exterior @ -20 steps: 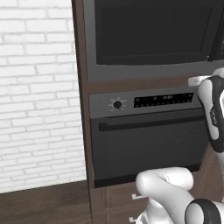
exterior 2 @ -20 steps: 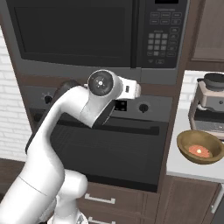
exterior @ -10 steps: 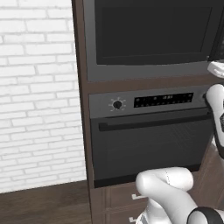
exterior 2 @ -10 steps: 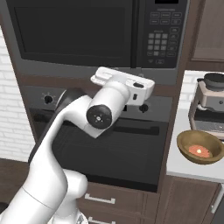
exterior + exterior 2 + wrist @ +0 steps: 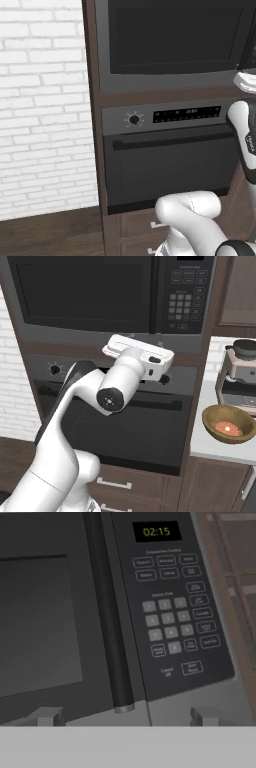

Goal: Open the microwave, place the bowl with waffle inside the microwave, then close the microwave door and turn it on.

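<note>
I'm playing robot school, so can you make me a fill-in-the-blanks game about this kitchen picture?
The microwave door is ____.
The gripper has its jaws ____.
The bowl sits on the ____.
The clock on the keypad reads ____.

Missing words: closed; open; counter; 02:15

A white brick wall fills the left of the room, meeting a dark wood plank floor below. Beside it rises a tall dark brown cabinet column housing a built-in oven with a round knob, a digital display and a horizontal bar handle. Drawers with pale handles sit under the oven. To the right, a pale tabletop (grey-white, evenly lit) tops brown lower cabinets.
</note>
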Available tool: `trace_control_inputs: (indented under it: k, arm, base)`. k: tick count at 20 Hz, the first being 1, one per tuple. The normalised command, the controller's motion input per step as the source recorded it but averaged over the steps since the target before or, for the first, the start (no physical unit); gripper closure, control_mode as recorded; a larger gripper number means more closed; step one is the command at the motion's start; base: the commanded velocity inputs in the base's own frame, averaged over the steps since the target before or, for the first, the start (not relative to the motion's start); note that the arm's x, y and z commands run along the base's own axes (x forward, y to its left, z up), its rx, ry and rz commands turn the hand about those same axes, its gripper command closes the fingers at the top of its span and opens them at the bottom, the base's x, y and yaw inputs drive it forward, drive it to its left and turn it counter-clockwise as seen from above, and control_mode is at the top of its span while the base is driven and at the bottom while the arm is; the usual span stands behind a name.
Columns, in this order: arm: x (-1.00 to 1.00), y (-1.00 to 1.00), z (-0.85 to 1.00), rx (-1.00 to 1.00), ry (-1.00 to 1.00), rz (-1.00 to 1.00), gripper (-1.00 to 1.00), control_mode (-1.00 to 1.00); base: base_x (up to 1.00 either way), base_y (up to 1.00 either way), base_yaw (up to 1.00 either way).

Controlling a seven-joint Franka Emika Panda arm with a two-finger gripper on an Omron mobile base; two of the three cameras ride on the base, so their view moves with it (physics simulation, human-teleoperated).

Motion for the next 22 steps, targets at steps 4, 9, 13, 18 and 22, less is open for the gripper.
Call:
trace_control_inputs:
  k: [4, 9, 13, 18, 22]
  arm:
    - [0.00, -0.01, 0.22, 0.00, -0.08, 0.00, -1.00, -1.00]
    - [0.00, 0.00, 0.49, -0.04, -0.16, 0.00, -1.00, -1.00]
    - [0.03, 0.00, 0.40, 0.00, -0.06, 0.00, -1.00, -1.00]
    - [0.26, 0.00, 0.17, 0.00, 0.00, 0.00, -1.00, -1.00]
    - [0.51, 0.00, 0.00, -0.03, 0.00, 0.00, -1.00, -1.00]
  base:
    - [0.00, 0.00, 0.00]
    - [0.00, 0.00, 0.00]
    - [0.00, 0.00, 0.00]
    - [0.00, 0.00, 0.00]
    - [0.00, 0.00, 0.00]
